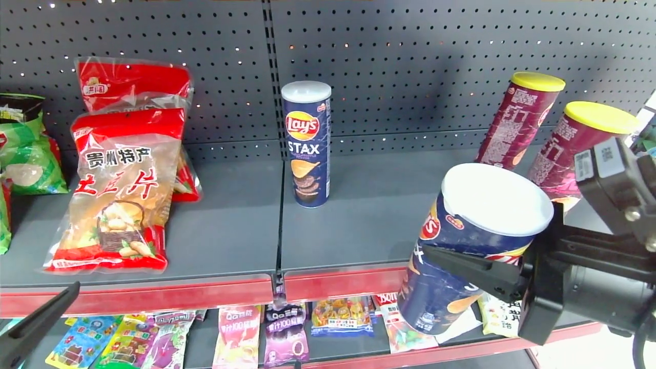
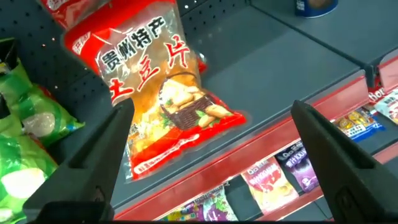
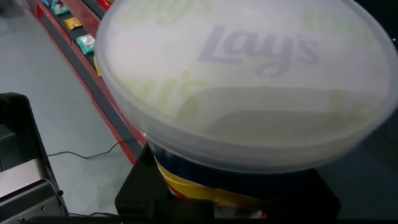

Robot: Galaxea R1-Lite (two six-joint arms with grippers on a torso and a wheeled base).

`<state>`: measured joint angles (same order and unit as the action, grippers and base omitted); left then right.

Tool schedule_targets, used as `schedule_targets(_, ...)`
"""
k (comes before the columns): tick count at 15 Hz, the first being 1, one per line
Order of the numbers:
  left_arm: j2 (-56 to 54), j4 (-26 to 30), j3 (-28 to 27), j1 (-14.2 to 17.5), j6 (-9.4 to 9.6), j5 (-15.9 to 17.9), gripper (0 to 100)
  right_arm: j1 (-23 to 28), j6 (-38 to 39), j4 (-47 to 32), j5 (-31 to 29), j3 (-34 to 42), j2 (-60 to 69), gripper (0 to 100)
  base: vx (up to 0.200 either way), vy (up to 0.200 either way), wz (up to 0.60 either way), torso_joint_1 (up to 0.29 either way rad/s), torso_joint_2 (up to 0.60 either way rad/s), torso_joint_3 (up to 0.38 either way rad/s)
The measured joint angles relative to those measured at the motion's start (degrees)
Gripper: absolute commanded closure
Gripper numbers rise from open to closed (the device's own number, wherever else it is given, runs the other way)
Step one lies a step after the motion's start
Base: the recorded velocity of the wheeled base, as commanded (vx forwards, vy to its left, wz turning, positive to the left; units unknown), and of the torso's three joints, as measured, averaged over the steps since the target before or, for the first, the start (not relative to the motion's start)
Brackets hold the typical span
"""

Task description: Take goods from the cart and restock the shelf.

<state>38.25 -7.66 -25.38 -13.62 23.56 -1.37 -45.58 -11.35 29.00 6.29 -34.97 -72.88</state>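
Now we grip the blue chip can (image 1: pixel 441 287) in our right end effector (image 1: pixel 492 251), tilted to the right of the standing can (image 1: pixel 306 146), seemingly to clear the shelf (image 1: pixel 379 205) edge before setting it alongside, while our left end effector (image 2: pixel 211 109) hangs spread and empty.

Navy near can (image 1: pixel 476 241), white lid, red-yellow logo. Same navy on far can (image 1: pixel 306 146), pale grey lid. Maroon right cans (image 1: pixel 517 123) x2, yellow lids. Red & clear left bags (image 1: pixel 120 189); far-left bags (image 1: pixel 25 148) green, poss. white patches. Dark grey shelf (image 1: pixel 220 230), red front edge.
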Motion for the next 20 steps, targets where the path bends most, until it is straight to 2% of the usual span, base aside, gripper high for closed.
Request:
schedule_targets(1, -0.1, 0.0, 0.2, 0.0, 0.00, 0.0, 0, 0.0, 0.0, 0.1, -0.1, 0.0, 0.0, 100, 0.000, 0.000, 0.00, 0.000, 0.00, 0.000)
schedule_targets(6, -0.2, -0.1, 0.4, 0.0, 0.09, 0.0, 0, 0.1, 0.0, 0.1, -0.2, -0.3, 0.0, 100, 0.000, 0.000, 0.60, -0.001, 0.00, 0.004)
schedule_targets(15, -0.2, -0.1, 0.7, 0.0, 0.07, 0.0, 0, 0.3, 1.5, -0.2, 1.0, -1.0, 3.9, 100, 0.000, 0.000, 0.00, 0.000, 0.00, 0.000)
schedule_targets(19, 0.2, 0.0, 0.8, 0.0, 0.07, 0.0, 0, 4.9, 2.8, -0.1, 1.1, -1.2, 4.5, 100, 0.000, 0.000, 0.00, 0.000, 0.00, 0.000)
schedule_targets(20, 0.4, 0.0, 0.9, 0.0, 0.07, 0.0, 0, 6.0, 3.4, -0.1, 1.2, -1.3, 4.6, 100, 0.200, 0.000, 0.00, 0.002, 0.00, 0.002)
